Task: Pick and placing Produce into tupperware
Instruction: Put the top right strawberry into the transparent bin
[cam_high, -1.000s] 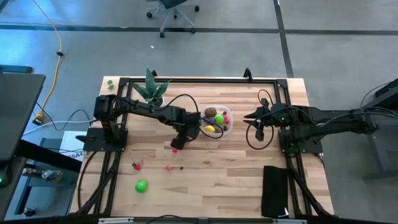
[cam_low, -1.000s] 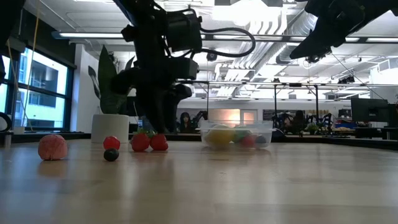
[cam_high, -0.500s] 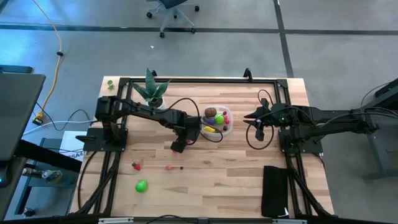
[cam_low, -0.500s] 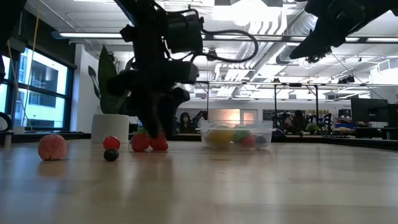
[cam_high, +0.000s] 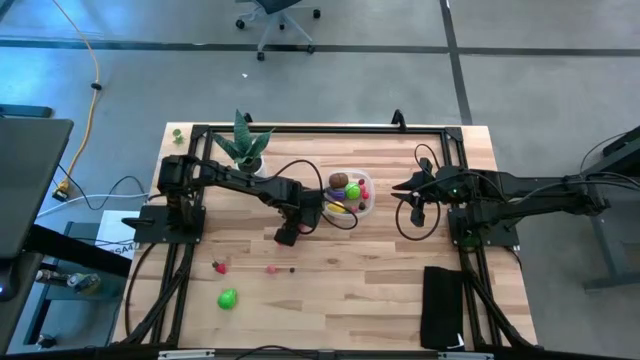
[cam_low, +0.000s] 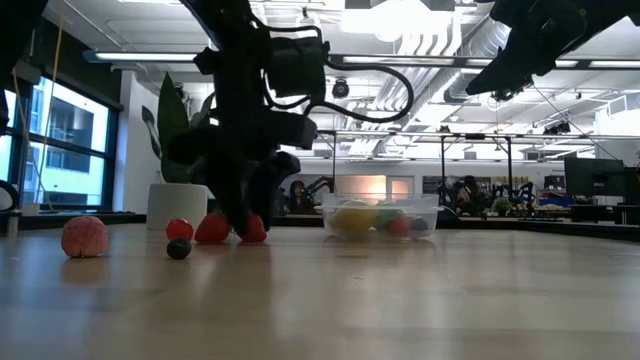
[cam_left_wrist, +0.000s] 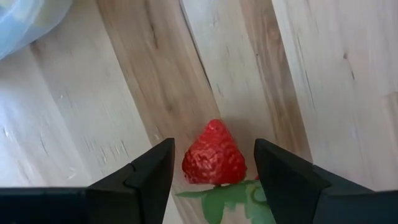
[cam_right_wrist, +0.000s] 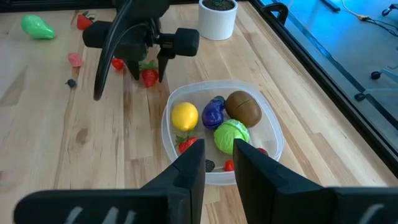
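Near the worktop's middle, just beside the tupperware (cam_high: 352, 195), we see the left gripper (cam_left_wrist: 211, 163) down over a strawberry (cam_left_wrist: 214, 154), jaws wide, one on each side, not pinching it. Tupperware already holds a lemon (cam_right_wrist: 184, 116), a kiwi (cam_right_wrist: 243, 108), a green round fruit (cam_right_wrist: 231, 135) and a purple piece (cam_right_wrist: 213, 112). More produce lies loose toward the left front corner: a green pear-like fruit (cam_high: 228, 298) and another strawberry (cam_high: 219, 266). Right gripper (cam_right_wrist: 219, 163) waits raised, off to the right of the tupperware, jaws narrow, empty

Risks as we judge them:
- tapered berry may squirt out as the jaws close
- leaf gripped instead of body, fruit drops in transit
- arm swing nudging the tupperware, so close by
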